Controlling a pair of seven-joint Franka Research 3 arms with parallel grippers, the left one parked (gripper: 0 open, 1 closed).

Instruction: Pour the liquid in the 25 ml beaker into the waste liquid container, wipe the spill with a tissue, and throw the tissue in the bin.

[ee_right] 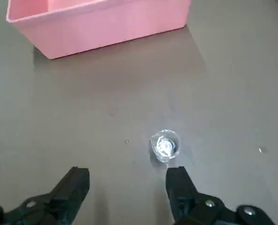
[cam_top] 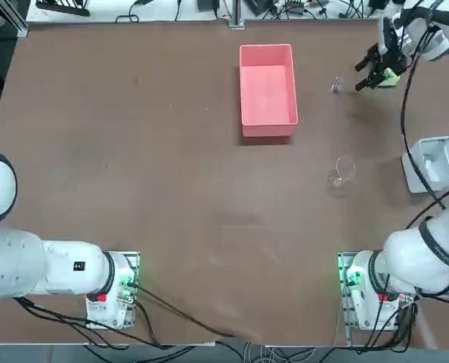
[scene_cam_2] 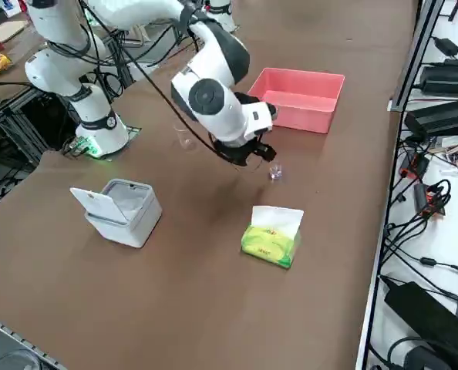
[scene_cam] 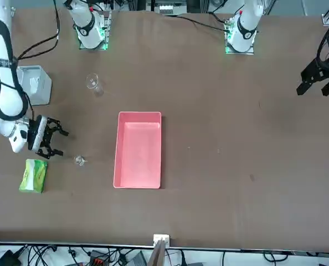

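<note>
The 25 ml beaker [cam_top: 336, 85] [scene_cam: 79, 160] [scene_cam_2: 274, 172] is a tiny clear glass standing upright on the brown table, to the right of the waste liquid container [cam_top: 267, 91] [scene_cam: 138, 149] [scene_cam_2: 302, 99], a pink rectangular tub. My right gripper [cam_top: 360, 76] [scene_cam: 61, 144] [scene_cam_2: 250, 158] hovers just to the right of the beaker, open and holding nothing. In the right wrist view the beaker [ee_right: 165, 145] sits just ahead of the gripper [ee_right: 129, 176], off towards one finger, with the tub [ee_right: 97, 23] beyond. No loose tissue is in view.
A green tissue pack [cam_top: 391, 76] [scene_cam: 33, 175] [scene_cam_2: 271, 237] with a white tuft lies near the gripper. A white bin [cam_top: 432, 162] [scene_cam: 34, 84] [scene_cam_2: 121, 210] with its lid up stands at the table's right edge. A larger clear glass vessel [cam_top: 343, 172] [scene_cam: 93, 83] [scene_cam_2: 185, 137] stands nearer my base.
</note>
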